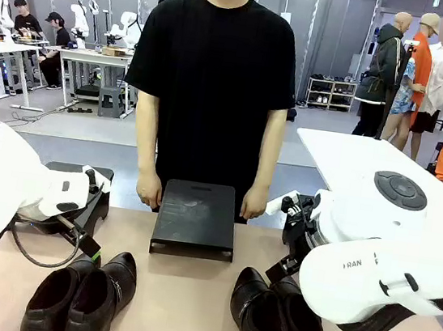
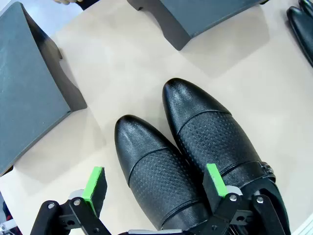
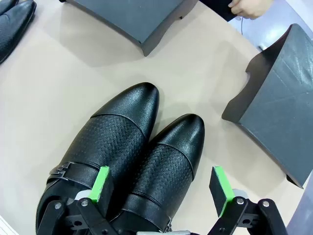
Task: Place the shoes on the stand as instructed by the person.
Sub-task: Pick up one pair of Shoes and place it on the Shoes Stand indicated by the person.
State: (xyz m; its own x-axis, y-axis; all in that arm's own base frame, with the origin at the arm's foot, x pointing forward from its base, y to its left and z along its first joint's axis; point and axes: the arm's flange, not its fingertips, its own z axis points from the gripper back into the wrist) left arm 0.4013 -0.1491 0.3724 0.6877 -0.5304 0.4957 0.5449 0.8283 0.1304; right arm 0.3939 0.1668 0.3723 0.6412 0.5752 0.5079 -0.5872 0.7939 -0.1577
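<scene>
Both jaws stand open and empty, each straddling one dress shoe: left pair point(image 2: 195, 142), right pair point(image 3: 122, 132). Square your grip before closing; watch the person point(image 1: 213, 75) for the chosen stand point(image 1: 197, 211).

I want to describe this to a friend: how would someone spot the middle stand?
Find the person in black across the table. The middle stand is the dark slab straight before them. Unlike the left stand and right stand out at the sides, it is centred.

A shelving rack point(image 1: 332, 81) stands beyond the beige table point(image 1: 179, 299).
</scene>
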